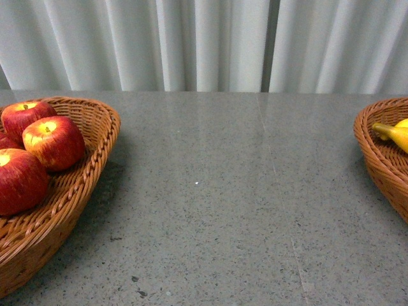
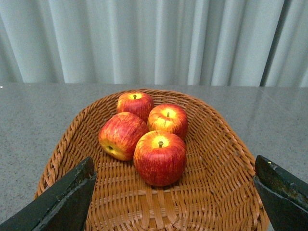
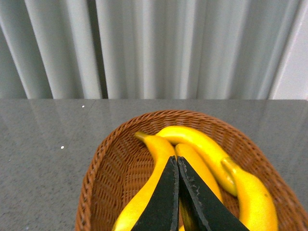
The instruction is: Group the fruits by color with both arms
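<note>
Several red apples (image 1: 54, 141) lie in a wicker basket (image 1: 95, 118) at the left of the front view. The left wrist view shows them grouped in that basket (image 2: 216, 159), the nearest apple (image 2: 160, 158) stem up. My left gripper (image 2: 175, 195) is open and empty above the basket's near end, its fingers (image 2: 65, 199) wide apart. Several yellow bananas (image 3: 202, 147) lie in a second wicker basket (image 3: 103, 163). My right gripper (image 3: 177, 161) is shut and empty just above them. Parts of two bananas show at the right edge of the front view. Neither arm shows there.
The baskets stand at opposite ends of a grey speckled table (image 1: 217, 191); the right basket (image 1: 376, 153) is cut off by the frame. White curtains (image 1: 204, 44) hang behind the table's far edge.
</note>
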